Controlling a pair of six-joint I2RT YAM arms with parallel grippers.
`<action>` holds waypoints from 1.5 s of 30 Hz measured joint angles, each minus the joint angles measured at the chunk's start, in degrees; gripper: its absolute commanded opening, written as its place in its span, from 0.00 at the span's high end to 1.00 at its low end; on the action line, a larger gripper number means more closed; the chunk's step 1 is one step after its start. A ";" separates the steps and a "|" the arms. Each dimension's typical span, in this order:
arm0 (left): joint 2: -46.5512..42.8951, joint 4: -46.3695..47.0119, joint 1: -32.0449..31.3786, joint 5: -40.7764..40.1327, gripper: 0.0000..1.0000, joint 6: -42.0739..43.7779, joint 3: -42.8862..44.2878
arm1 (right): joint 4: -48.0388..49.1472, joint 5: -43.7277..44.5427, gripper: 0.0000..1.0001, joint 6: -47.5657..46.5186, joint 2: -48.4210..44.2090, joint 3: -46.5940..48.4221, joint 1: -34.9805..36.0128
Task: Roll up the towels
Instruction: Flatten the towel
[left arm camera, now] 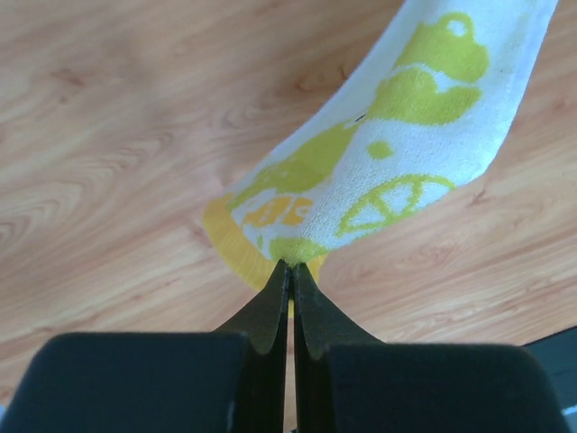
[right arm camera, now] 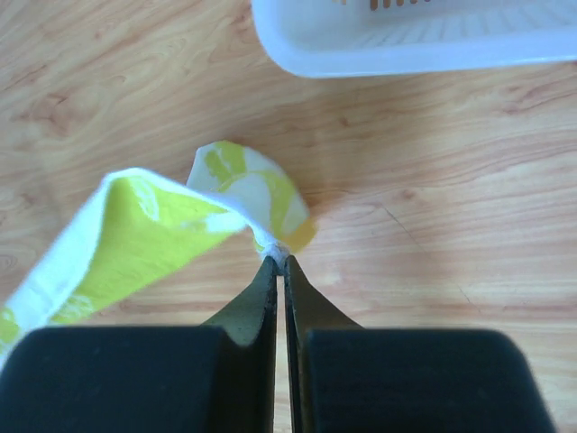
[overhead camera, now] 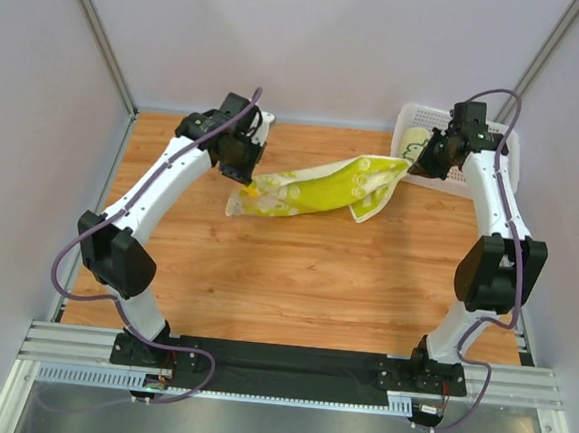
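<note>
In the left wrist view the towel (left arm camera: 397,135) runs ahead and to the right of the left gripper (left arm camera: 290,269) and off the picture's top and right edges, so its far end does not show there. The bit pinched between the fingertips is hidden by them. In the right wrist view the cloth leaves by the left edge, beside the right gripper (right arm camera: 279,260). The basket (right arm camera: 406,50) ahead of the fingertips is cut off at the top, with only its near wall showing. From above, both grippers' fingertips show, each pinching a corner of the towel. The right arm (overhead camera: 497,193) covers part of the basket, and the pale thing (overhead camera: 412,141) inside it, just beside that gripper, looks like a folded cloth with a green print.
</note>
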 measured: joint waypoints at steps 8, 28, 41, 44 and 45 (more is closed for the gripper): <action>-12.87 0.24 5.01 1.64 1.00 0.81 -8.37 | 1.95 2.67 1.00 -0.70 -21.09 -17.92 -0.15; -34.51 2.12 5.46 11.02 0.36 -8.74 -43.50 | 2.58 2.03 0.33 -0.85 -39.15 -46.73 -0.83; -4.57 10.32 8.11 10.34 0.46 -12.66 -40.09 | 12.26 -4.42 0.38 -0.94 -6.25 -30.53 13.49; 1.01 11.76 8.44 10.32 0.47 -12.63 -38.23 | 14.01 -5.31 0.39 -1.27 -0.66 -30.58 13.75; 2.89 12.20 8.76 10.29 0.47 -12.63 -37.68 | 14.38 -5.51 0.39 -1.44 1.11 -30.64 13.62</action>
